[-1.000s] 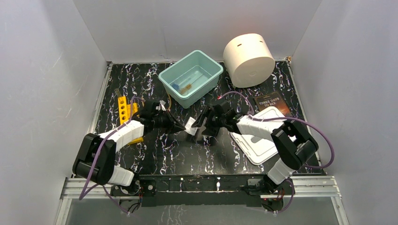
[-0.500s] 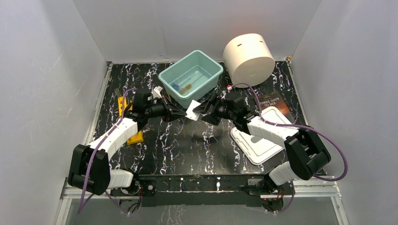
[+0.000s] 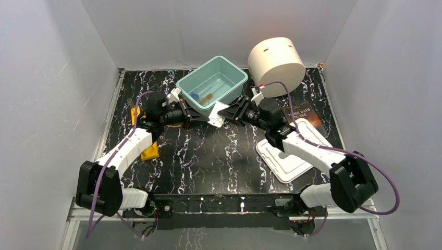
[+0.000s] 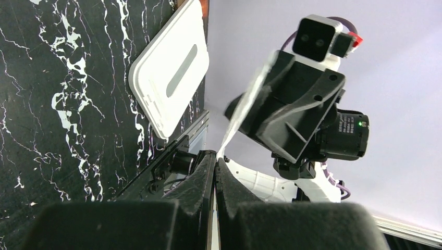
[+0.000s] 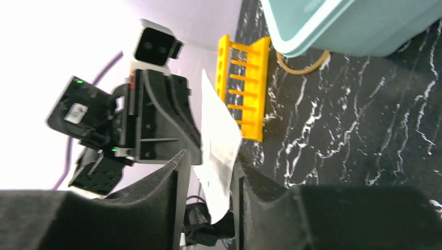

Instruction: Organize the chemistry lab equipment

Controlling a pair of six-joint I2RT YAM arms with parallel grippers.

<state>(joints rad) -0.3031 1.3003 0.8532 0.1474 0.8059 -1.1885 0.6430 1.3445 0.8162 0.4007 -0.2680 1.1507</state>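
Marbled table (image 3: 208, 156); one teal bin (image 3: 233, 92), one white packet (image 5: 219, 135).

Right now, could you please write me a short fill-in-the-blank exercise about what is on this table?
1. The left gripper has its jaws ___ on the white flat packet.
2. The yellow rack lies beside the ___ arm.
3. The white lid lies flat under the ___ arm.
4. The teal bin stands next to the big cream ___.
Missing words: shut; left; right; cylinder.
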